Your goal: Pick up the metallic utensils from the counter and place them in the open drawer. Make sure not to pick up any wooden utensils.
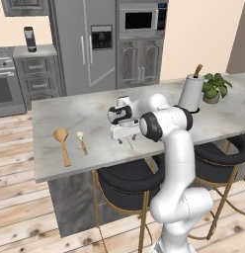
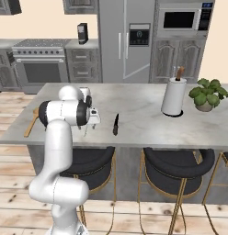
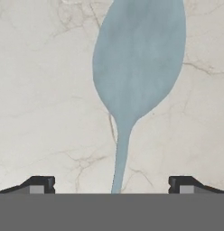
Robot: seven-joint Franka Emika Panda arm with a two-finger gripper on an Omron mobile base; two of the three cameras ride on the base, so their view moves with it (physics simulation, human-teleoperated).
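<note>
counter (image 2: 148,114): knife (image 2: 116,124) right of spoon (image 3: 136,67) | wooden spoons (image 1: 61,143) at left end

White glossy arm (image 1: 179,163) w/ rounded segments, dark grey joint caps; gripper (image 3: 112,185) fingertips small, black

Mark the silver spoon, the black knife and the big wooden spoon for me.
silver spoon (image 3: 138,58), hand view, on its bowl.
black knife (image 2: 116,124), right base view, mid-length.
big wooden spoon (image 1: 61,134), left base view, on its round bowl.
</note>
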